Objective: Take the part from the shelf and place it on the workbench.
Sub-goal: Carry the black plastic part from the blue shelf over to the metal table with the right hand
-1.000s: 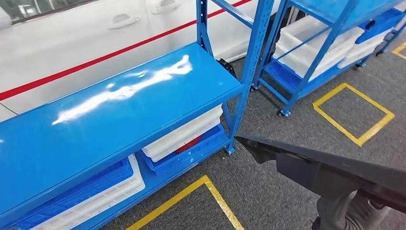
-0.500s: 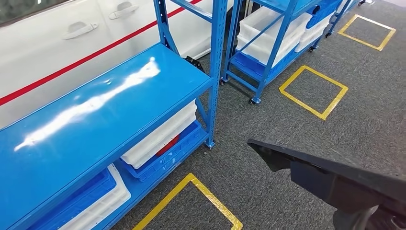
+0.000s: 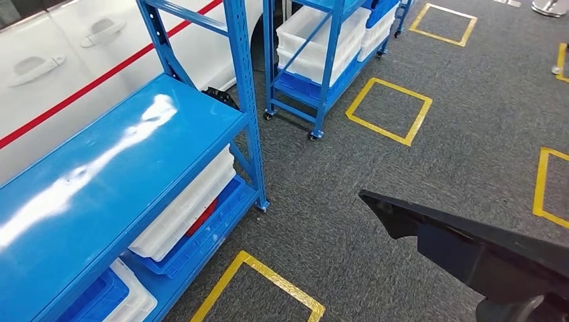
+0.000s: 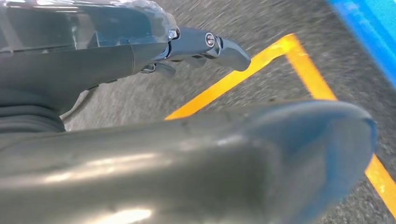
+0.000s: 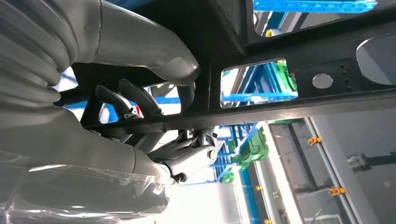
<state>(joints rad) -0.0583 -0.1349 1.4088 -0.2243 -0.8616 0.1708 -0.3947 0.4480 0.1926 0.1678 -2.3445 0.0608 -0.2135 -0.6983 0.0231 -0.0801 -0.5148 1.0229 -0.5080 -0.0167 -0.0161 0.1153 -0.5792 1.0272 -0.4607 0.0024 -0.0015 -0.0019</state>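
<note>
Right hand [image 5: 154, 140] grips the part [image 3: 483, 251], a dark, flat, framed panel with cut-out windows; in the right wrist view the thumb lies over one bar of the frame and dark fingers curl under it. In the head view the part juts forward and leftward from the lower right, its pointed end held above the grey carpet [image 3: 376, 181], well apart from the shelf [image 3: 114, 154]. Left hand [image 4: 205, 46] holds nothing: in the left wrist view its fingers are loosely extended above the carpet beside a yellow floor line [image 4: 243, 70]. The blue shelf stands to the left, its top board bare and glossy, with white bins [image 3: 188, 201] and blue trays on the lower level; a second blue rack [image 3: 322, 60] with white bins stands farther off, and yellow squares mark the floor. Judged step: carrying, with the part already off the shelf and no desk yet ahead. The next move calls for reaching the desk, holding the long part level, and keeping its pointed end away from the racks.
</note>
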